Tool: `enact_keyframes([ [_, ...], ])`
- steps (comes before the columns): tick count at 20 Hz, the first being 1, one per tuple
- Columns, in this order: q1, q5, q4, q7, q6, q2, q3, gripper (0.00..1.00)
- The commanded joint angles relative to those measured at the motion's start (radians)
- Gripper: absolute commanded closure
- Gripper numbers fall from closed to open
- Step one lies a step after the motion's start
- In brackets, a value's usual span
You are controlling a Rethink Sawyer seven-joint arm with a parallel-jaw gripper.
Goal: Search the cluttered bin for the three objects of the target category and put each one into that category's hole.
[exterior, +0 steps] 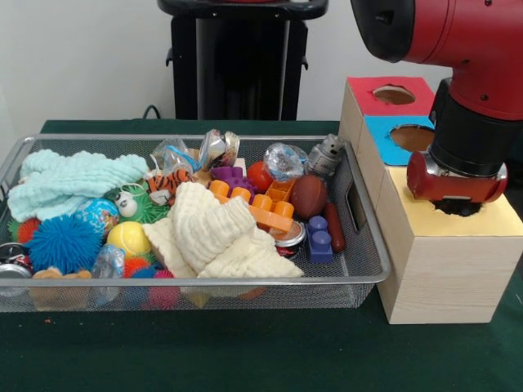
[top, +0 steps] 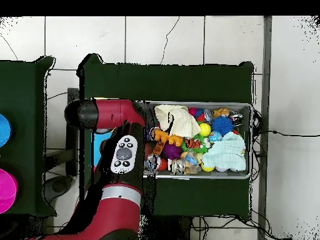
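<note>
From where I sit I cannot tell how the gripper (exterior: pixel 458 200) is set: its tip is sunk into the hole of the yellow box top (exterior: pixel 498 219), and only the red wrist collar and the black sleeve above it show. I see nothing in its hold, though the hole hides whatever may be there. The arm (top: pixel 112 115) comes down over that wooden box (exterior: pixel 445 273), which stands touching the wire bin (exterior: pixel 372 269) on the side where the blue brick lies.

Behind the yellow top on the same box sit a blue top with a hole (exterior: pixel 409 135) and a red top with a hole (exterior: pixel 394 94).

All the loose things are in the bin, well apart from the gripper. Nearest the box are a small blue brick (exterior: pixel 319 241), a brown ball (exterior: pixel 308 196) and a metal piece (exterior: pixel 327 155). Further from the box lie orange bricks (exterior: pixel 261 204), a cream cloth (exterior: pixel 216 237), a yellow ball (exterior: pixel 128 237), a blue spiky ball (exterior: pixel 64 242) and, at the far end from the box, a pale green cloth (exterior: pixel 69 180).

In the overhead view the arm covers the box and the bin's contents lie open beside it.
</note>
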Motion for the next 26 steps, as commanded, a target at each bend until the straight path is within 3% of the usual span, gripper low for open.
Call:
enact_keyframes([
  [1, -0.011, 0.004, 0.019, 0.183, 0.017, 0.055, 0.053, 1.0],
  [11, -0.016, 0.014, -0.019, 0.166, 0.152, -0.026, 0.04, 1.0],
  [16, -0.013, 0.008, -0.082, 0.17, 0.201, -0.011, 0.028, 1.0],
  [26, -0.003, -0.013, -0.136, 0.166, 0.26, -0.027, 0.011, 1.0],
])
